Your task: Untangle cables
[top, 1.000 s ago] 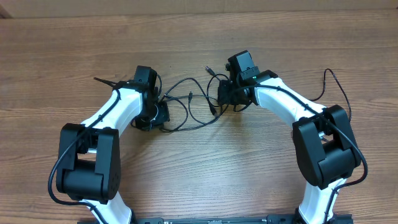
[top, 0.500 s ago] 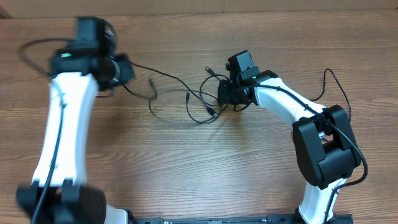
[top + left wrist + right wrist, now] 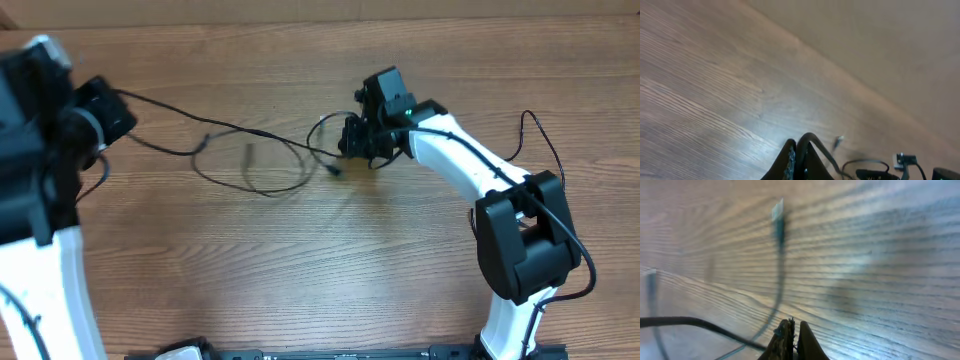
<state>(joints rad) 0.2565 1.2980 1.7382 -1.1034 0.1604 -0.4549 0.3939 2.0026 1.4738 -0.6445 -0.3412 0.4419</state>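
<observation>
Thin black cables (image 3: pixel 250 132) run stretched across the wooden table from my left gripper (image 3: pixel 118 112) at the far left to my right gripper (image 3: pixel 347 143) at centre. One slack loop (image 3: pixel 270 190) hangs below the taut line, and a small plug (image 3: pixel 331 170) lies by the right gripper. In the left wrist view the jaws (image 3: pixel 801 152) are shut on a cable (image 3: pixel 812 141) that arches over the fingertips. A loose plug (image 3: pixel 838 141) lies beyond. In the right wrist view the jaws (image 3: pixel 791 332) are shut, a cable (image 3: pixel 695 323) runs into them from the left, and a blurred plug (image 3: pixel 777 212) dangles ahead.
The right arm's own thin black wire (image 3: pixel 530 125) loops over the table at the right. The table's far edge (image 3: pixel 300 18) runs along the top. The left arm (image 3: pixel 40 200) is raised at the left border.
My left gripper has swung far to the left and up with a cable, pulling the loose loops out into a long line. The right gripper has shifted slightly left and stays shut.
</observation>
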